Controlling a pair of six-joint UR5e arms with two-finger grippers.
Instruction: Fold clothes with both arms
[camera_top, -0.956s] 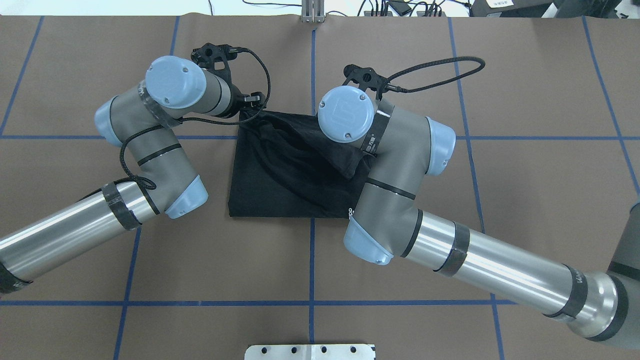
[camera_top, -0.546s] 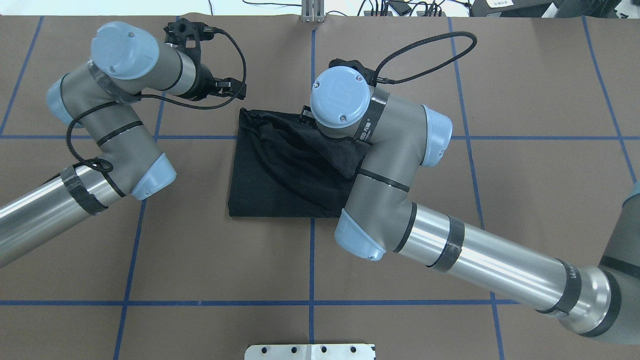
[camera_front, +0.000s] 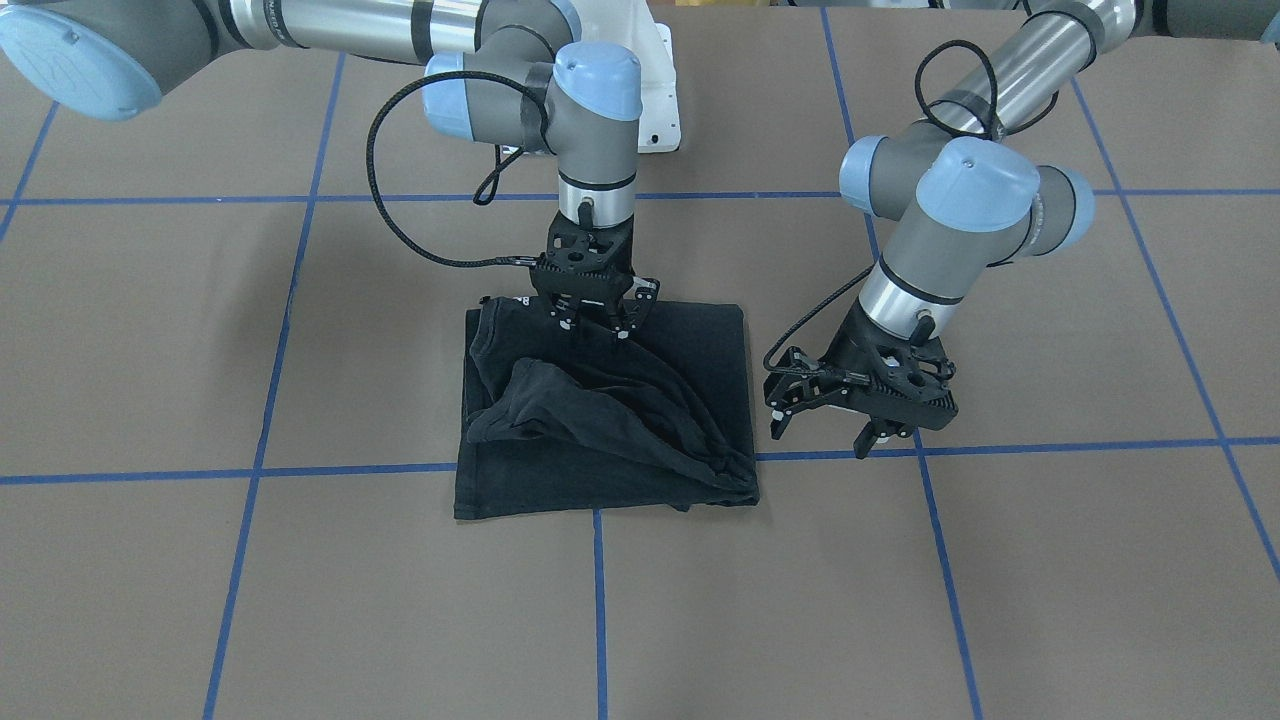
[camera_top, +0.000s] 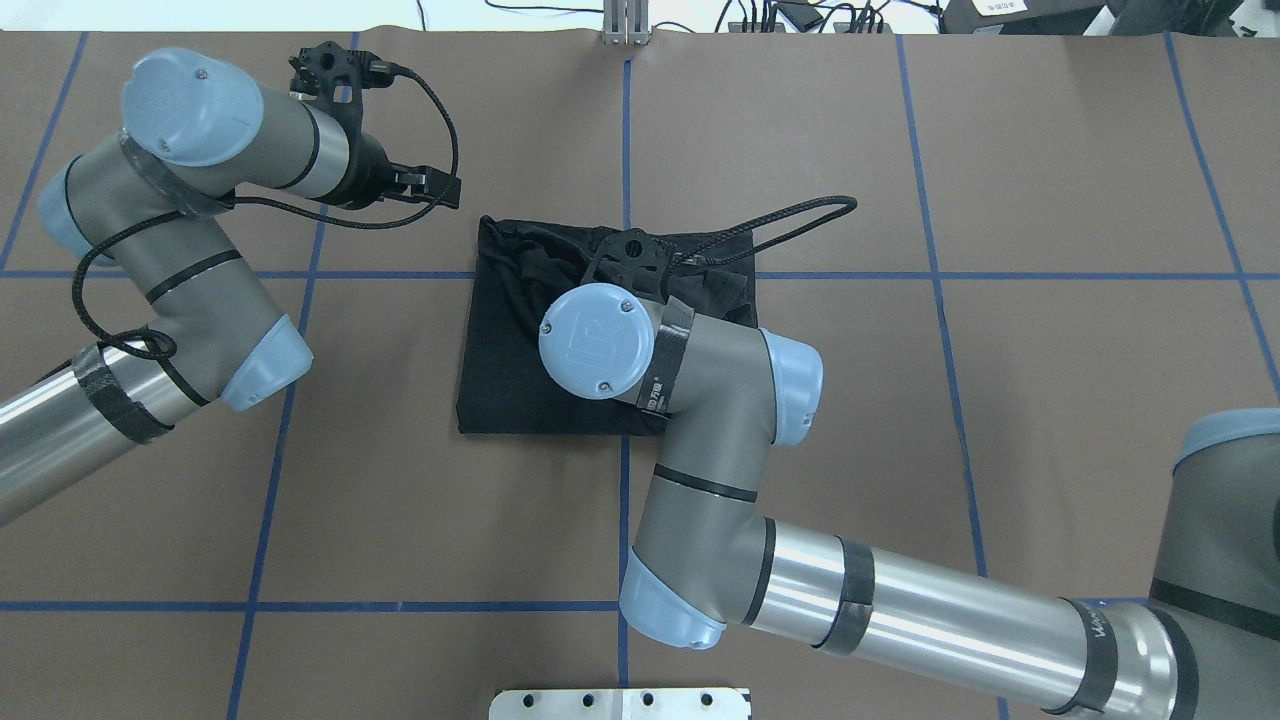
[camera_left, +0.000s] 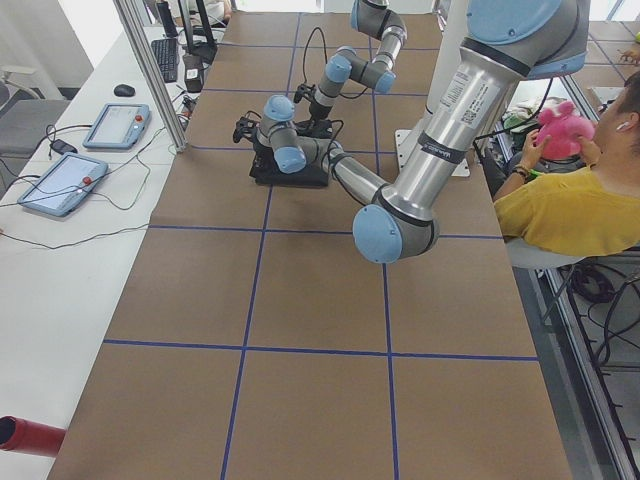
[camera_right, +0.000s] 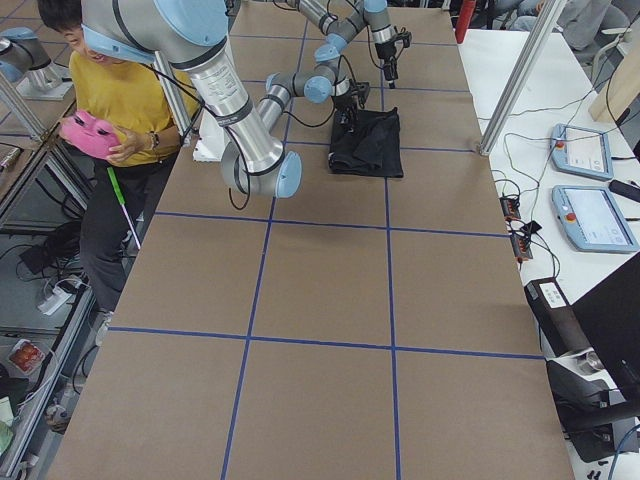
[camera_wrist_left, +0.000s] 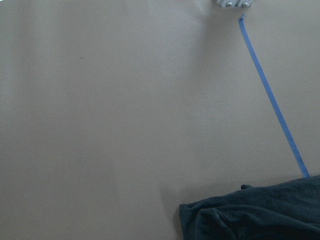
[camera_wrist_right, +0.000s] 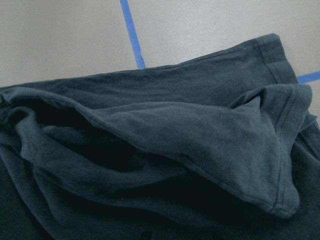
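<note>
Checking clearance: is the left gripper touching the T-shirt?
Apart. The overhead view shows a strip of bare brown table between the open left gripper and the nearest corner of the T-shirt.

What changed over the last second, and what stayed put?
The left hand backed off the T-shirt at its far corner, toward the robot's left, and hangs open beside it. The right hand shifted across the cloth toward the robot, open. The T-shirt stayed put.

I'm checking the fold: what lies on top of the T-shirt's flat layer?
A loose, bunched fold of the same T-shirt, with the right gripper over its robot-side edge. The bunch hides what lies underneath.
</note>
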